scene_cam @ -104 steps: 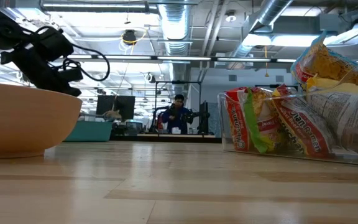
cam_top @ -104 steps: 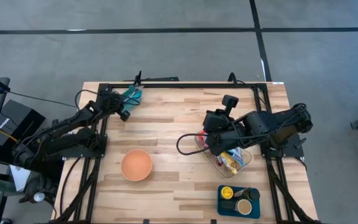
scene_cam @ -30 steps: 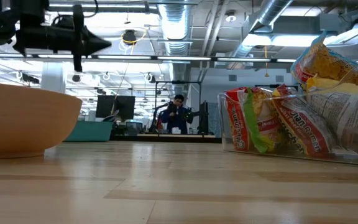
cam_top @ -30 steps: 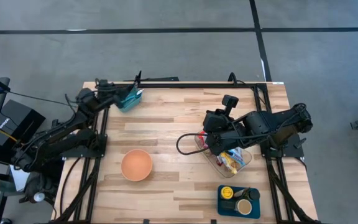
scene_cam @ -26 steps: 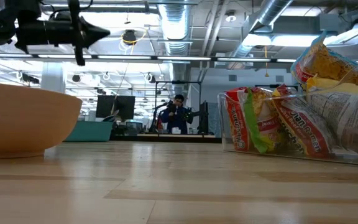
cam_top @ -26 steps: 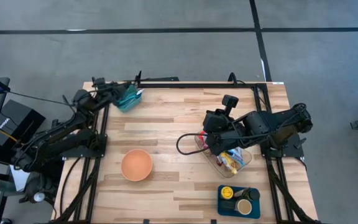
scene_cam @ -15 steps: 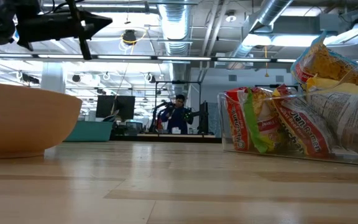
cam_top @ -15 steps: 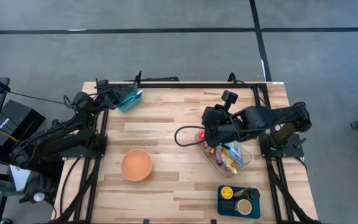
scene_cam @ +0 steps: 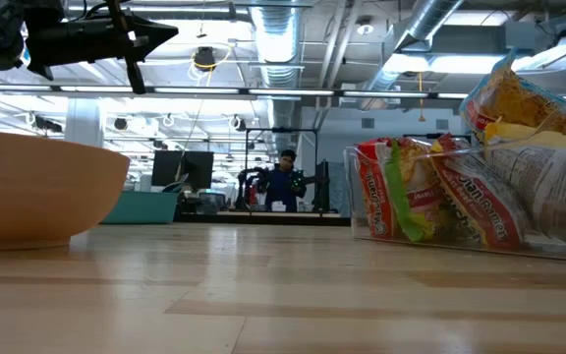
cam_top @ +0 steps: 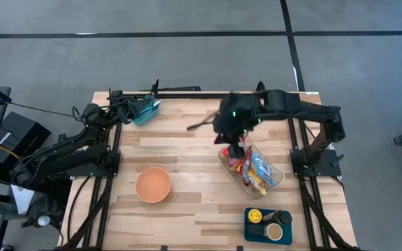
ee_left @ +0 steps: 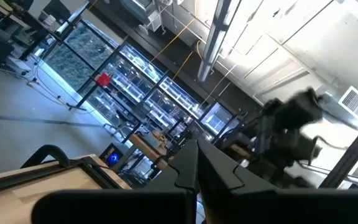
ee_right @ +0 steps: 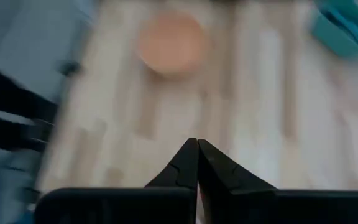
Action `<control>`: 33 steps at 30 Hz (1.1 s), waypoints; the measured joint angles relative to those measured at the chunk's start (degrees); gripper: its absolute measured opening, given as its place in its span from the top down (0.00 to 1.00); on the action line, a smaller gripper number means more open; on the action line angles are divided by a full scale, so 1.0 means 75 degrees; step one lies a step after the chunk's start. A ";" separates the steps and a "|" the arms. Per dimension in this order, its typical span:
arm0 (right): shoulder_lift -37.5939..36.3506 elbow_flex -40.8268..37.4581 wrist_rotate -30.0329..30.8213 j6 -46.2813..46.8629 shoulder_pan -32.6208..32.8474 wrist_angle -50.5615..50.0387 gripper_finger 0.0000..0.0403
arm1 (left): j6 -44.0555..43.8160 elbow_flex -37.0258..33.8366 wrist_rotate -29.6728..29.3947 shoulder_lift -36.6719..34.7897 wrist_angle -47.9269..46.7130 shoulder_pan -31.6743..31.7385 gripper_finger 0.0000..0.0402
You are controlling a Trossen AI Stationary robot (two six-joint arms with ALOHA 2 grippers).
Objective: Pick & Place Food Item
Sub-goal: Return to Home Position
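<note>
Several food packets (cam_top: 253, 169) lie in a clear container (scene_cam: 362, 231) on the right half of the table. An orange bowl (cam_top: 153, 185) stands on its base at the near left; it also shows in the right wrist view (ee_right: 171, 43). My right gripper (cam_top: 232, 141) hangs shut above the container's far end, empty and blurred. In its own view (ee_right: 197, 144) it points toward the bowl. My left gripper (cam_top: 122, 111) is shut and empty at the far left corner, raised above the table (scene_cam: 160, 35).
A teal bin (cam_top: 145, 110) sits at the far left corner beside my left gripper. A blue tray (cam_top: 267, 224) with a cup and small items stands at the near right. Bare wood lies between the bowl and the container. A person (scene_cam: 285, 182) stands in the room beyond.
My right arm has kept its gripper over the container's far end and turned it to face the bowl, still shut. My left gripper has risen and tipped up a lot at the far left corner, still shut.
</note>
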 joint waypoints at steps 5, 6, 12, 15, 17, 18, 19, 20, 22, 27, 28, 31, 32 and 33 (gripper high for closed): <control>0.0000 0.0000 -0.1374 -0.0613 -0.0696 0.1682 1.00 | 0.0006 0.0000 -0.0003 0.0000 0.0000 0.0000 1.00; 0.0000 0.0000 -0.1440 -0.0659 -0.0816 0.2033 1.00 | 0.0009 0.0000 -0.0006 0.0000 0.0000 0.0000 1.00; 0.0000 0.0000 -0.2072 -0.0699 -0.1640 0.3600 1.00 | 0.0009 0.0000 -0.0013 0.0000 0.0000 0.0000 1.00; -0.0040 0.0000 -0.2272 -0.0600 -0.2089 0.3805 1.00 | 0.0009 0.0000 -0.0032 0.0000 -0.0001 0.0000 1.00; -0.0159 -0.0011 -0.2326 -0.0409 -0.2412 0.3755 1.00 | 0.0009 0.0000 -0.0032 0.0000 -0.0002 0.0000 1.00; -0.0249 -0.0009 -0.2324 -0.0310 -0.2554 0.3745 1.00 | 0.0009 0.0000 -0.0031 0.0000 0.0000 0.0000 1.00; -0.0358 -0.0009 -0.2313 -0.0244 -0.2702 0.3670 1.00 | 0.0009 0.0000 -0.0029 0.0000 0.0000 0.0000 1.00; -0.0474 -0.0009 -0.2259 -0.0228 -0.2836 0.3568 1.00 | 0.0009 0.0000 -0.0032 0.0000 0.0000 0.0000 1.00; -0.0736 -0.0009 -0.1978 -0.0077 -0.2999 0.3493 1.00 | 0.0009 0.0000 -0.0029 0.0000 0.0000 0.0000 1.00; -0.1713 0.0003 0.0001 0.0166 -0.2872 0.3085 1.00 | 0.0009 0.0000 -0.0026 0.0003 0.0000 0.0000 1.00; -0.1907 0.0003 0.0425 0.0161 -0.2780 0.2972 1.00 | 0.0009 0.0000 -0.0026 0.0003 0.0000 0.0003 1.00; -0.2445 0.0003 0.1315 0.0187 -0.2431 0.2691 1.00 | 0.0009 0.0000 -0.0021 0.0003 0.0000 0.0003 1.00; -0.2621 0.0003 0.1496 0.0190 -0.2295 0.2614 1.00 | 0.0009 0.0000 -0.0023 0.0003 0.0000 0.0003 1.00; -0.2787 0.0003 0.1708 0.0234 -0.2159 0.2535 1.00 | 0.0009 0.0000 -0.0018 0.0003 0.0000 0.0000 1.00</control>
